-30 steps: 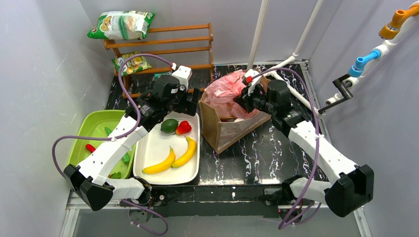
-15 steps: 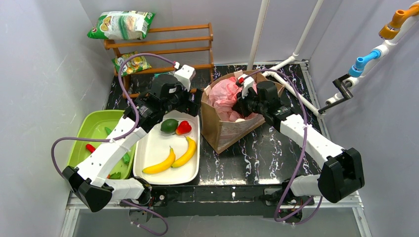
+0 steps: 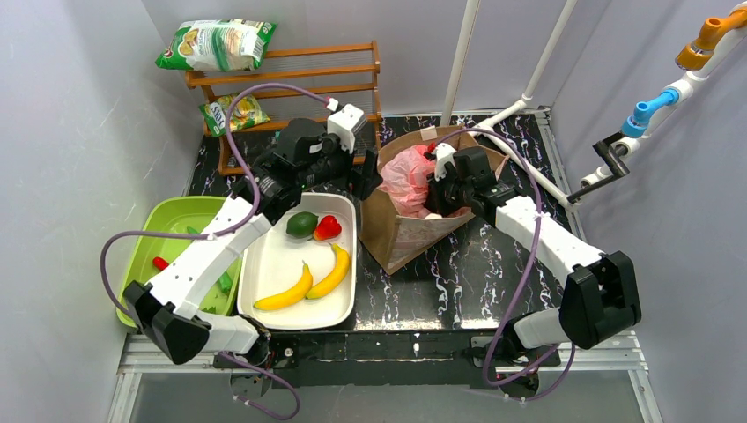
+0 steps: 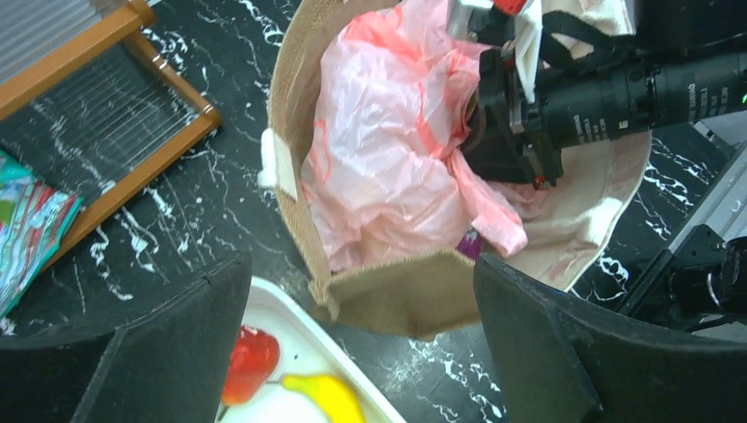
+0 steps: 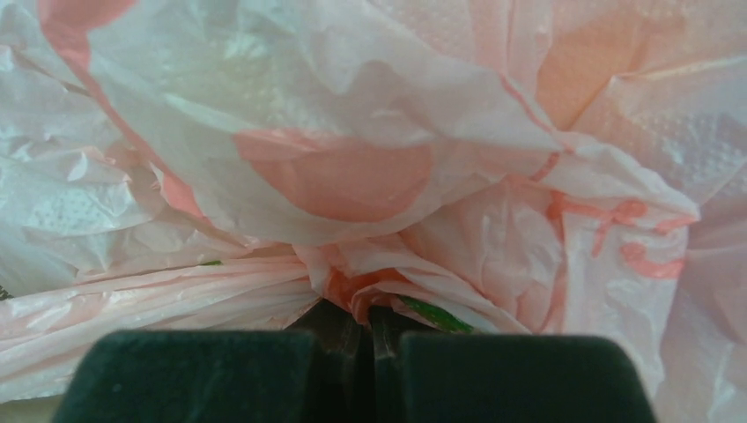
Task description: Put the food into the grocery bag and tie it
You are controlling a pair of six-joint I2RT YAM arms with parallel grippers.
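Observation:
The pink grocery bag (image 3: 403, 173) lies crumpled inside a brown paper bag (image 3: 407, 234); it also shows in the left wrist view (image 4: 388, 150) and fills the right wrist view (image 5: 352, 159). My right gripper (image 3: 433, 187) reaches into the paper bag and is shut on a twisted fold of the pink bag (image 5: 366, 319). My left gripper (image 3: 365, 176) is open and empty, hovering over the paper bag's near-left rim (image 4: 361, 352). Two yellow bananas (image 3: 286, 293) (image 3: 333, 270) lie on the white tray (image 3: 264, 256). No orange shows.
A green avocado (image 3: 301, 224) and a red fruit (image 3: 327, 228) lie at the tray's far end. A green tub (image 3: 167, 227) stands left of it. A wooden rack (image 3: 299, 84) with snack bags stands at the back left; white pipes (image 3: 528, 88) stand behind the paper bag.
My left gripper has moved right and back, to the paper bag's left rim. My right gripper has pushed down, taking the pink bag deeper into the paper bag.

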